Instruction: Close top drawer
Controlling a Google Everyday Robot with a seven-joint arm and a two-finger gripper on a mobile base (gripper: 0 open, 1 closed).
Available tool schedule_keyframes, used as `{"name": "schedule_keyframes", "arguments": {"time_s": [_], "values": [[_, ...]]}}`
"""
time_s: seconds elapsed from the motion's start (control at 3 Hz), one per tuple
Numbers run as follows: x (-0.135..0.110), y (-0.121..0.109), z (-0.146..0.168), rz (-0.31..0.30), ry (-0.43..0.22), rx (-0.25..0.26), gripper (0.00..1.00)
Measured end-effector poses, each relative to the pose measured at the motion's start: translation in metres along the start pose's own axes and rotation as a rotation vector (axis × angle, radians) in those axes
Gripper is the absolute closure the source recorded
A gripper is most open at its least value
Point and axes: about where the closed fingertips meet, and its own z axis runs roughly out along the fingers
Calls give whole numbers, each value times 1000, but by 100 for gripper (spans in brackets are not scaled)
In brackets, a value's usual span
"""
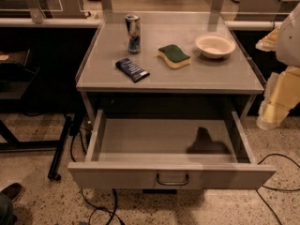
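The top drawer (171, 175) is pulled far out from under the grey table. Its wide shallow tray (154, 137) holds nothing, and a dark shadow lies on its right part. The flat front panel faces me, with a small dark wire handle (172, 179) at its centre. My gripper (270, 114) is at the right edge of the view, pale yellow and white. It hangs at the table top's right edge, well above the table top, apart from the drawer and from the handle.
On the table top (220, 74) stand a drink can (133, 33), a dark blue packet (132, 70), a green and yellow sponge (174, 55) and a white bowl (215, 45). Black cables (276, 172) lie on the floor. A black stand leg (60, 149) is at the left, a shoe (9, 191) at the bottom left.
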Motion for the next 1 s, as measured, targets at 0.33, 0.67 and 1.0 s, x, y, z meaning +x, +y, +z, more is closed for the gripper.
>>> {"name": "schedule_keyframes", "arguments": {"time_s": [0.33,0.67,1.0], "values": [[0,0,0,0,0,0,0],[0,0,0,0,0,0,24],[0,0,0,0,0,0,49]]}}
